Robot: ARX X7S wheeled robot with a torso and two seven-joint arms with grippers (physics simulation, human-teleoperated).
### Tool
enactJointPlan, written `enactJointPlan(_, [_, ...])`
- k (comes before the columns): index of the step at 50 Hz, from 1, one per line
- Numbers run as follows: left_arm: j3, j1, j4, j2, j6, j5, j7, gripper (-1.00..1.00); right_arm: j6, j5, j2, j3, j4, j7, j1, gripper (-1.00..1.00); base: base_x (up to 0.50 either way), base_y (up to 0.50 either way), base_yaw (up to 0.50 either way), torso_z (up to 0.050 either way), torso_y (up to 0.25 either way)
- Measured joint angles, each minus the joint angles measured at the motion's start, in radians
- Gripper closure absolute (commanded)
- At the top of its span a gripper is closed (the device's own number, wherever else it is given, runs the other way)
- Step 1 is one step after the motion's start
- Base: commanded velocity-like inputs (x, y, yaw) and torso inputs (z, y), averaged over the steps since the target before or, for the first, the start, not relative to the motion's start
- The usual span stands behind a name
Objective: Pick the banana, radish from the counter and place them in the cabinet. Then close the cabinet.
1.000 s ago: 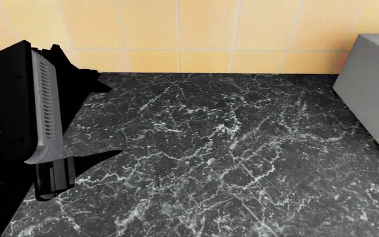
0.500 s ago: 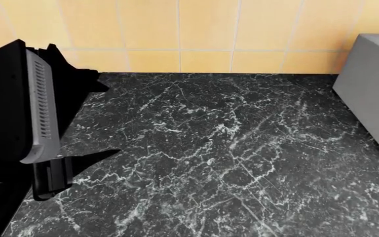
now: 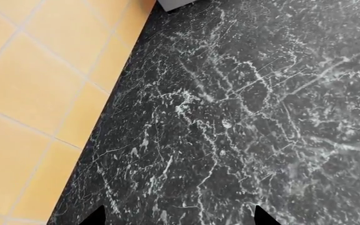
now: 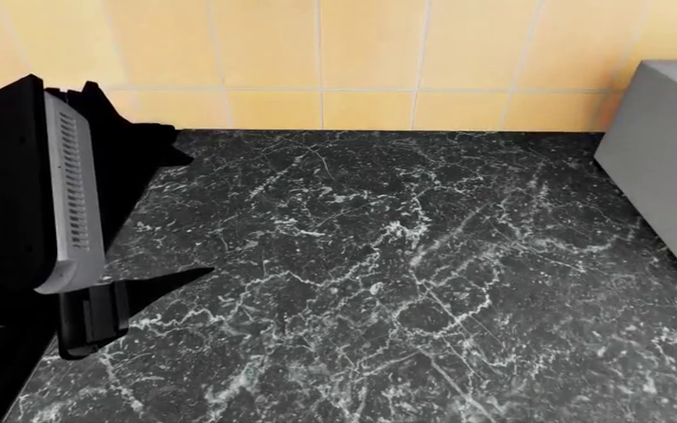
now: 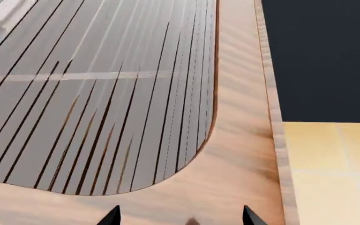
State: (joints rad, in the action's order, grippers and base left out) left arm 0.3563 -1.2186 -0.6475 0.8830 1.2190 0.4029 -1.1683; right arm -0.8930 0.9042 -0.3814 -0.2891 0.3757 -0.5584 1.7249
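Here, left gripper [image 3: 175,216]: only two black fingertips [image 3: 96,216] show at the edge of its wrist view, set well apart with bare stone between them, so it stands open and holds nothing. Beneath it lies the dark grey-black marble desk with white veining [image 3: 243,117], meeting the orange-yellow tiled wall [image 3: 36,93] along one edge.

Right gripper [image 5: 178,216]: two black tips spread apart, open, nothing between them. They sit close against a light wooden cabinet door frame [image 5: 236,154] enclosing a ribbed glass panel [image 5: 99,89].

Head view: the left arm's black and grey body [image 4: 45,194] fills the left side above the marble. A grey boxy metal appliance [image 4: 662,167] stands at the right edge. Neither the banana nor the radish shows in any view; cannot tell where they are.
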Motion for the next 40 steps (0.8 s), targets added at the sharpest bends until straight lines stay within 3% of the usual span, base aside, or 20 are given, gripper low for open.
enactJointPlan(19, [-0.007,0.012,-0.005,0.008,-0.003,0.013,0.01,-1.0,-0.042,-0.229,0.002,-0.198,-0.077,0.107,0.092,-1.0,0.0,0.0,0.0,0.0,-0.009])
enactJointPlan(40, [-0.005,0.015,-0.002,0.015,-0.011,0.023,0.019,-1.0,-0.141,-0.366,0.008,-0.327,-0.056,0.137,0.151,-1.0,0.0,0.0,0.0,0.0,-0.009])
